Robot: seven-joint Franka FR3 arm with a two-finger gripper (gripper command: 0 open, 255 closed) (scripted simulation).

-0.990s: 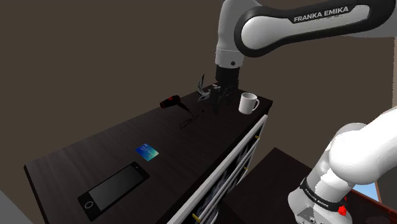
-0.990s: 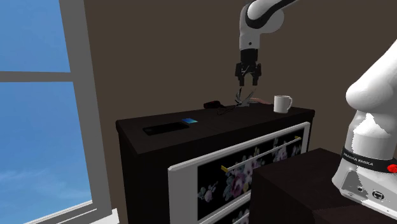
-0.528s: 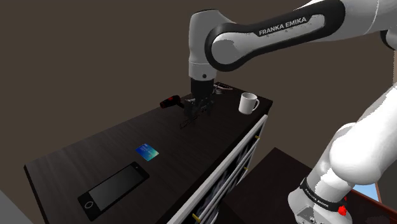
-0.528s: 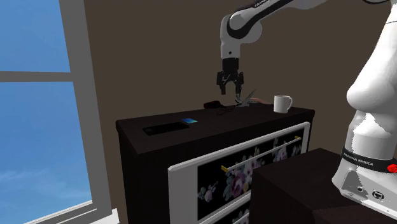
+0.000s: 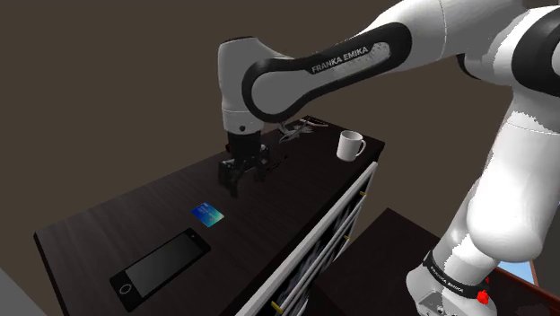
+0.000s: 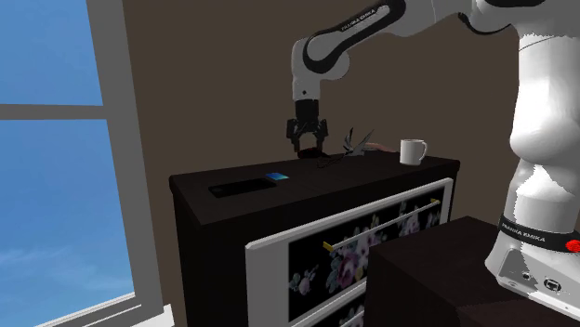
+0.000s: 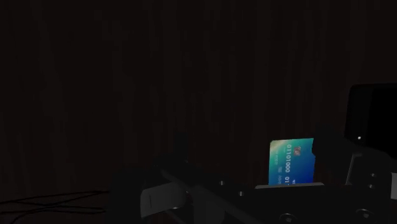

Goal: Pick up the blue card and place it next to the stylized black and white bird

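Dark counter (image 5: 108, 229): blue card (image 5: 207, 214) flat beside parted, empty fingers (image 5: 234, 185), long axis square to their gap, one end hidden.

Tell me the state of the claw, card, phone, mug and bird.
claw: open, empty, above the dresser top.
blue card: flat on the dresser, not held.
phone: flat, screen dark.
white mug: upright.
bird: on the dresser near the white mug, apart from the blue card.
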